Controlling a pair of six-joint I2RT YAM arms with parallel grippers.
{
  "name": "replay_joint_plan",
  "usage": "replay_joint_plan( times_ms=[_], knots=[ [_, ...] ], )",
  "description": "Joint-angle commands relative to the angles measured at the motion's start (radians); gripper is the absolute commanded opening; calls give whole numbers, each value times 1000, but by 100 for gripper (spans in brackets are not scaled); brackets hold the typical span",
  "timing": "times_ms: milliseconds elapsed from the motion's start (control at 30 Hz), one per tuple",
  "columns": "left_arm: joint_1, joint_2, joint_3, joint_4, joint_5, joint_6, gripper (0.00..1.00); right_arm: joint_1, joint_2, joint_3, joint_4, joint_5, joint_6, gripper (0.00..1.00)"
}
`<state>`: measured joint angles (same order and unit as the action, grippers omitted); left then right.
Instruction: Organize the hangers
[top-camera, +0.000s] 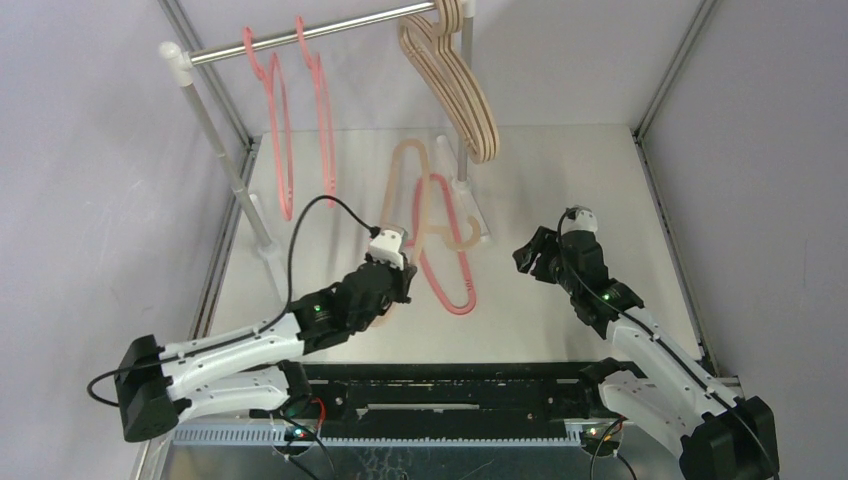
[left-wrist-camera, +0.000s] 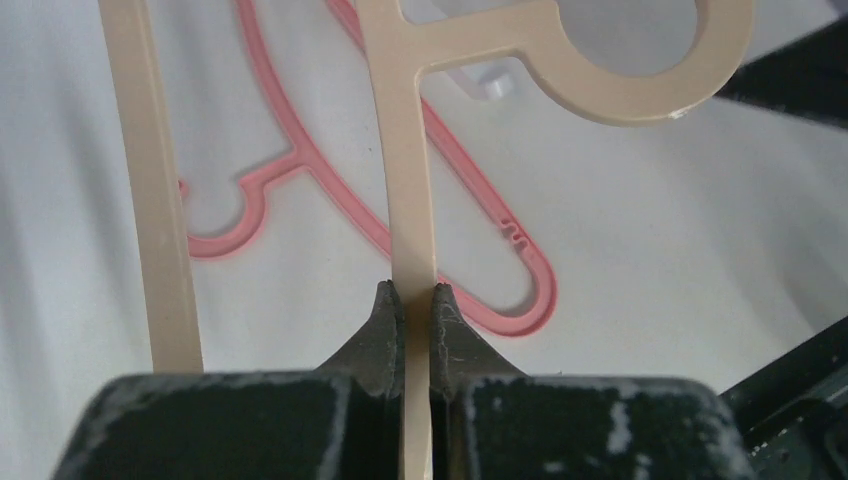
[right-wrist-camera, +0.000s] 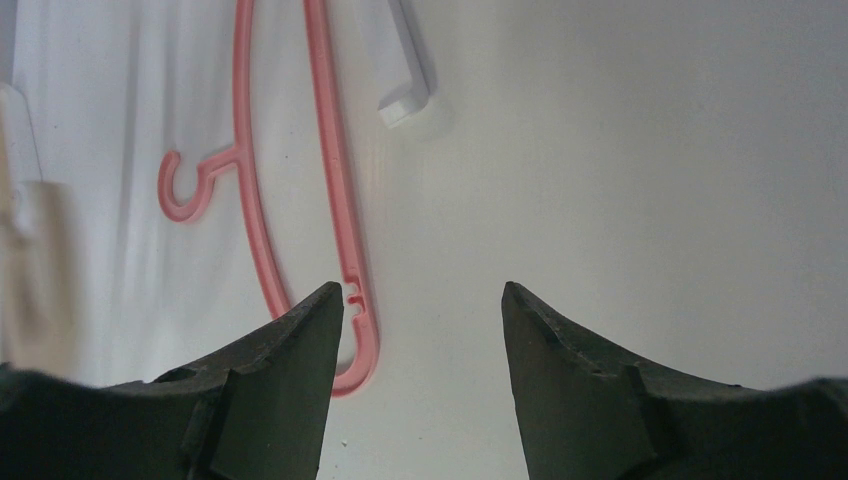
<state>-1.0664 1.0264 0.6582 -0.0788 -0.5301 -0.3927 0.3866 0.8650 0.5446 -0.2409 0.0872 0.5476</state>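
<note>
My left gripper (top-camera: 397, 268) is shut on the straight bar of a beige hanger (top-camera: 450, 244). In the left wrist view the fingertips (left-wrist-camera: 385, 300) pinch that bar (left-wrist-camera: 405, 150), and its round hook shows at the top right. A pink hanger (top-camera: 460, 303) lies flat on the table under and beside the beige one. It also shows in the left wrist view (left-wrist-camera: 470, 190) and in the right wrist view (right-wrist-camera: 330, 170). My right gripper (top-camera: 535, 255) is open and empty over bare table, right of the pink hanger. Its jaws stand wide apart (right-wrist-camera: 422, 295).
A silver rail (top-camera: 330, 30) on white posts spans the back. Two pink hangers (top-camera: 283, 150) hang on its left part, and several beige hangers (top-camera: 465, 100) on its right. A white post foot (right-wrist-camera: 405, 60) stands near the pink hanger. Frame uprights line both table sides.
</note>
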Motion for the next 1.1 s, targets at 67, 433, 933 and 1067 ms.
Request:
replay_joint_plan(
  times_ms=[67,433,933,1067],
  knots=[
    [33,-90,-2,55,-10,-31,0,-14,-7,-12,55,-16,-8,67],
    [60,-173,-51,286,6,-99,0,-17,3,-14,68,-31,-1,66],
    [66,-34,173,446,28,-108,0,-41,-35,-1,42,-49,-14,67],
    [67,-9,212,477,24,-125,0,-54,-41,-2,34,-60,-16,67]
  ],
)
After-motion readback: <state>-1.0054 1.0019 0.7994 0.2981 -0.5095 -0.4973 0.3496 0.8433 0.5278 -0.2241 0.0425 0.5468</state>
